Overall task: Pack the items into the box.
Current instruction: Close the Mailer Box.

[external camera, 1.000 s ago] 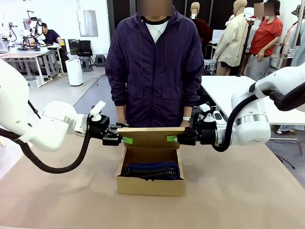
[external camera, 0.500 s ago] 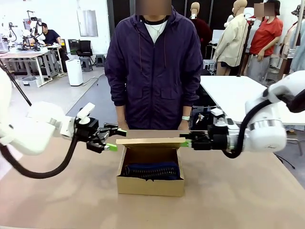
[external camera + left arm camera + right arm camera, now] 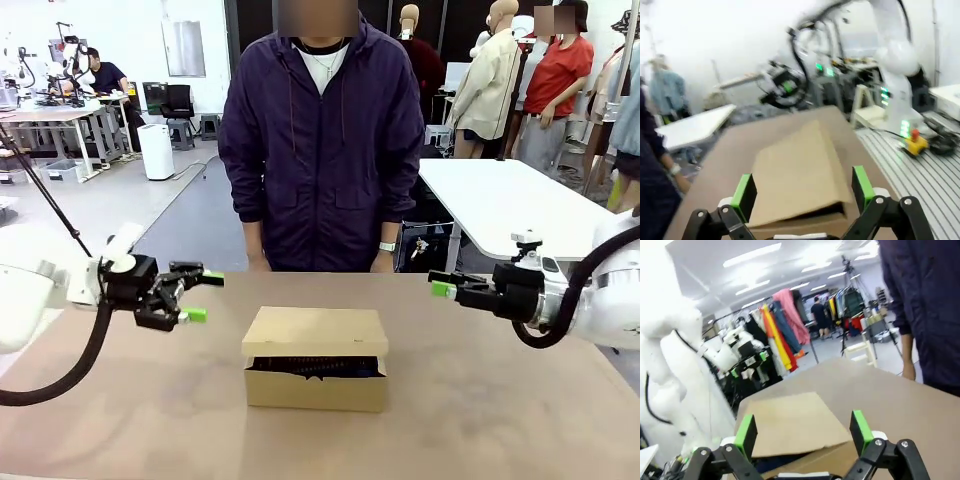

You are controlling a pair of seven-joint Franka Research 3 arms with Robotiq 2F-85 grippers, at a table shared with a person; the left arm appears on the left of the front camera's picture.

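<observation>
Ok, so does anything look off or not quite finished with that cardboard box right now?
One small thing: the flap lid of the box is lowered but not fully shut. A dark gap stays along its front edge, and the navy pouch shows through it. Both claws, left and right, are open and clear of the box.

**Matt cardboard, glossy arms**

The shallow brown cardboard box (image 3: 315,357) is showing a dull, papery face, its flap lid (image 3: 316,332) looking smooth and unprinted. Through the gap under the flap, the navy blue fabric pouch (image 3: 317,367) is reading as soft, ribbed cloth. The tan table top (image 3: 150,410) is looking matt and even. The white arm shells are catching light like glossy plastic, while the left gripper (image 3: 197,297) and right gripper (image 3: 441,287) are showing matt black bodies with bright green pads (image 3: 744,196).
</observation>
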